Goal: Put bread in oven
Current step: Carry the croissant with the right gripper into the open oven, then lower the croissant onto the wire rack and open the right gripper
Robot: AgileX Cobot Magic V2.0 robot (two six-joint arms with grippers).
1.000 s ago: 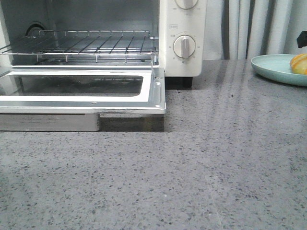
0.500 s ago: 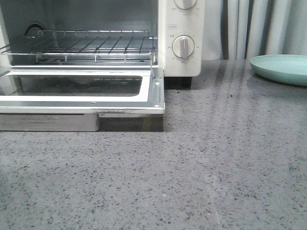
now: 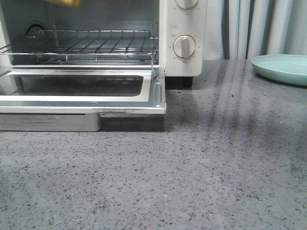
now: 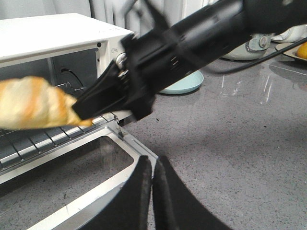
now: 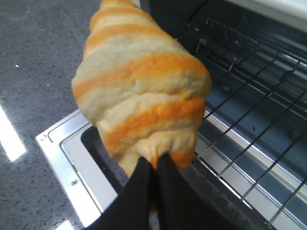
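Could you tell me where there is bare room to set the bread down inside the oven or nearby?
The wire rack in the oven is bare. Bare counter lies between the dropped door and the plate. The oven mouth is crowded by the right gripper holding the bread.

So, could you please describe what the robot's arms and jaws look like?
Both are matte black. The right arm is a thick, boxy-jointed black limb with a thin black cable trailing off it. The left gripper has smooth, tapered, unmarked black jaws.

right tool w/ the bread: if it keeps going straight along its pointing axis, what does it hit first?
Probably the wire rack. The right tool holds the bread over the open door, aimed into the oven cavity. The bread would likely touch first; depth is unclear.
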